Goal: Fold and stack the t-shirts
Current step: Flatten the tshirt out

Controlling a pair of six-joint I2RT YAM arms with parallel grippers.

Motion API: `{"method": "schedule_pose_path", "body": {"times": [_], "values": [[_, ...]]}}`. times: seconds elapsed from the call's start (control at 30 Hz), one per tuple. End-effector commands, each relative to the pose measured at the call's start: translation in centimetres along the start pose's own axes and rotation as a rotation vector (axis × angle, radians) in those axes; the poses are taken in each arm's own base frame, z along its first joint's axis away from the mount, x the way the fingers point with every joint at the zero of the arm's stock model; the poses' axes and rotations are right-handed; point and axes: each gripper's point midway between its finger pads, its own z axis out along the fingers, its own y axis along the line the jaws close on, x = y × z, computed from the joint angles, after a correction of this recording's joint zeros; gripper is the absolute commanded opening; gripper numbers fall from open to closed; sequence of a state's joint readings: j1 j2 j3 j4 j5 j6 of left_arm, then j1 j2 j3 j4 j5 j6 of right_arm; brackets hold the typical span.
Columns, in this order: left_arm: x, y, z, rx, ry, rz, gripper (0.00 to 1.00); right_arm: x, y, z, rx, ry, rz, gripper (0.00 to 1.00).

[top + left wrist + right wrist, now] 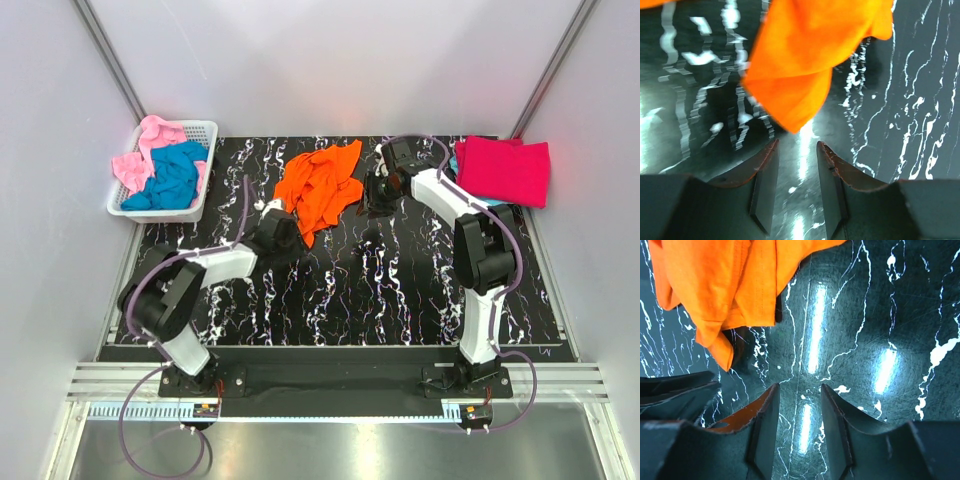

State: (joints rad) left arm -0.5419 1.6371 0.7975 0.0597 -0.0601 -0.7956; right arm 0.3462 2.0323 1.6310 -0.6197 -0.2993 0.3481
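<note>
An orange t-shirt (pixel 321 186) lies crumpled at the back middle of the black marbled table (pixel 340 290). My left gripper (pixel 272 215) is at its near left corner, open and holding nothing; that corner of the orange t-shirt (pixel 805 65) hangs just ahead of the fingertips. To the shirt's right my right gripper (pixel 375 196) hovers over bare table, open and empty, with the orange t-shirt (pixel 720 290) up and to its left. A crimson-pink t-shirt (pixel 503 169) lies folded at the back right. Teal blue (pixel 172 178) and light pink (pixel 145 150) t-shirts fill the basket.
A white lattice basket (pixel 195 205) stands at the back left corner, on the table. Pale walls close in on both sides. A sliver of teal cloth (pixel 455 160) shows under the folded crimson-pink shirt.
</note>
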Motion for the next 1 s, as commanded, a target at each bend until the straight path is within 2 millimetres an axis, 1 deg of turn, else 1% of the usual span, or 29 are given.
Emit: {"method": "schedule_pose_path", "body": {"times": [0.0,0.03,0.1,0.13,0.17,0.23,0.27,0.43,0.57,0.67,0.8,0.9,0.97], "values": [[-1.9,-2.9,0.9,0.054,-0.073,-0.005,0.40,-0.6,1.4,-1.5,-0.044,-0.046,-0.016,0.45],[-1.5,-2.8,1.3,0.043,-0.068,0.002,0.40,-0.5,1.2,-1.5,-0.043,-0.046,-0.016,0.45],[-1.7,-2.9,1.7,0.018,-0.088,0.019,0.40,-0.1,1.0,-1.4,-0.040,-0.039,-0.014,0.45],[-1.2,-2.8,2.1,-0.005,-0.081,0.041,0.40,0.1,1.0,-1.4,-0.038,-0.037,-0.014,0.45],[-1.5,-2.5,2.3,-0.036,-0.100,0.050,0.40,0.1,0.9,-1.5,-0.038,-0.038,-0.016,0.45],[-1.1,-1.9,2.4,-0.081,-0.094,0.070,0.40,0.3,0.8,-1.4,-0.036,-0.034,-0.015,0.45],[-1.0,-1.9,2.5,-0.096,-0.102,0.080,0.40,0.4,0.8,-1.4,-0.034,-0.036,-0.018,0.45],[-0.4,-0.9,1.8,-0.170,-0.116,0.083,0.41,0.4,0.9,-1.3,-0.040,-0.035,-0.020,0.45],[-0.5,0.3,1.2,-0.230,-0.133,0.064,0.41,0.3,0.7,-1.1,-0.035,-0.033,-0.014,0.45],[-0.8,0.3,0.8,-0.241,-0.142,0.049,0.41,0.5,0.6,-0.9,-0.032,-0.027,-0.014,0.44],[-0.9,0.6,0.7,-0.261,-0.145,0.036,0.41,0.6,0.4,-0.6,-0.028,-0.021,-0.007,0.44],[-0.7,0.2,1.3,-0.250,-0.130,0.044,0.41,0.6,0.4,-0.7,-0.028,-0.023,-0.007,0.44],[-0.4,-0.2,2.0,-0.230,-0.116,0.053,0.42,0.6,0.5,-0.7,-0.031,-0.025,-0.010,0.44]]}}
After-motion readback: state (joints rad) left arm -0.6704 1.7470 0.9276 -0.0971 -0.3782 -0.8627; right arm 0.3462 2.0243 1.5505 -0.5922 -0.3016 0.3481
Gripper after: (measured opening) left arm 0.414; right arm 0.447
